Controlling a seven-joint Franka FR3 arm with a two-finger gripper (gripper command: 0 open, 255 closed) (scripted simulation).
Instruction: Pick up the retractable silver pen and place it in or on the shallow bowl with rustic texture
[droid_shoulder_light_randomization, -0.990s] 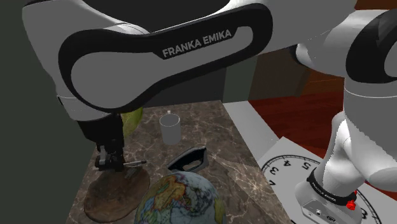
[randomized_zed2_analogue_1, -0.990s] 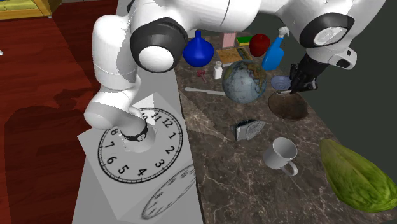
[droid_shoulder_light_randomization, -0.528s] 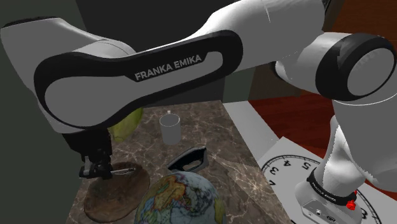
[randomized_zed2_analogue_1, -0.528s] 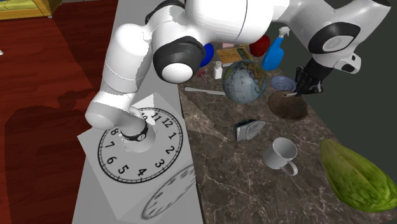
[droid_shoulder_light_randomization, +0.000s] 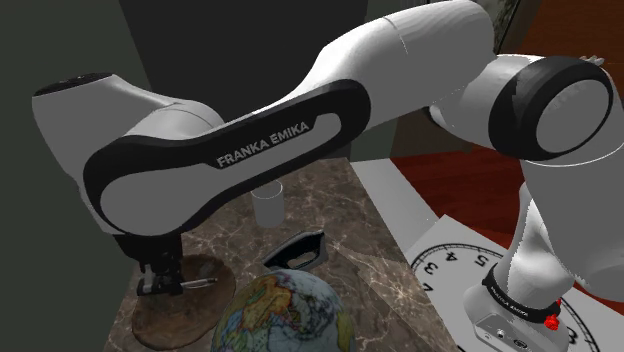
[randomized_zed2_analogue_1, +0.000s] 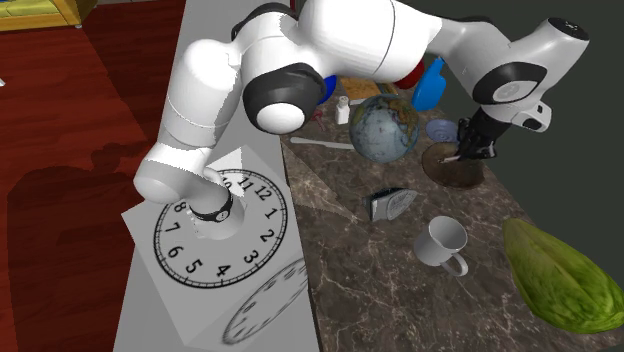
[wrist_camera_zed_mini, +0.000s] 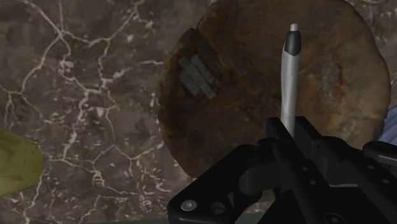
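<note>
The silver pen (wrist_camera_zed_mini: 289, 70) with a dark band near its tip is clasped between my black fingers and sticks out ahead of them. My gripper (wrist_camera_zed_mini: 289, 132) hangs just above the brown, rough shallow bowl (wrist_camera_zed_mini: 242, 38), with the pen over the bowl's inside. In the shoulder view the gripper (droid_shoulder_light_randomization: 160, 281) sits low over the bowl (droid_shoulder_light_randomization: 190, 310) at the counter's near left, the pen (droid_shoulder_light_randomization: 198, 285) pointing right. In the second exterior view the gripper (randomized_zed2_analogue_1: 470, 148) holds the pen (randomized_zed2_analogue_1: 452, 158) over the bowl (randomized_zed2_analogue_1: 455, 172).
A globe (droid_shoulder_light_randomization: 285, 318) stands right beside the bowl. On the marble counter are a grey iron-like object (droid_shoulder_light_randomization: 297, 250), a white cup (droid_shoulder_light_randomization: 267, 203), a big green leafy thing (randomized_zed2_analogue_1: 560, 275), a small blue bowl (randomized_zed2_analogue_1: 440, 128) and a blue spray bottle (randomized_zed2_analogue_1: 430, 85).
My gripper has come down and closer over the brown bowl, still carrying the pen. The arm's upper links have swung across the shoulder view.
</note>
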